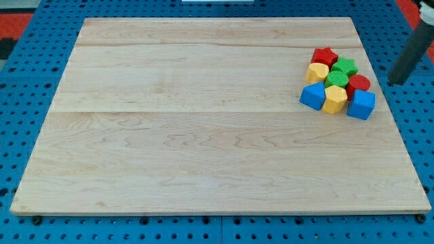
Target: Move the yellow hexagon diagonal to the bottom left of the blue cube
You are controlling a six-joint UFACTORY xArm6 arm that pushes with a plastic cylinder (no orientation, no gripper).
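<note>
The pale wooden worktop (pixel 203 135) is bare across its whole left and middle, and along the bottom as well; every block is packed into one tight cluster near the right edge, toward the view's top.

The arm ends in a straight dark rod (pixel 411 53) that slants in from the view's top right corner, and my tip (pixel 392 83) sits just past the worktop's right edge, over the blue pegboard (pixel 413 122). There are no jaws here to spread or press together, only the rod, and it touches no block.

Just left of my tip lies the red round block (pixel 359 83), with the blue cube (pixel 361 105) a little below and left of the tip. Further left of the tip sits the yellow hexagon block (pixel 335 99), wedged between that cube and a blue wedge-like block (pixel 312 96), touching both. Behind them stand a green block (pixel 337 78), a green star-like block (pixel 346 66), a second yellow block (pixel 317 72) and a red star block (pixel 325 55), farthest from the tip.

Below the cluster there is open wood down to the bottom edge.
</note>
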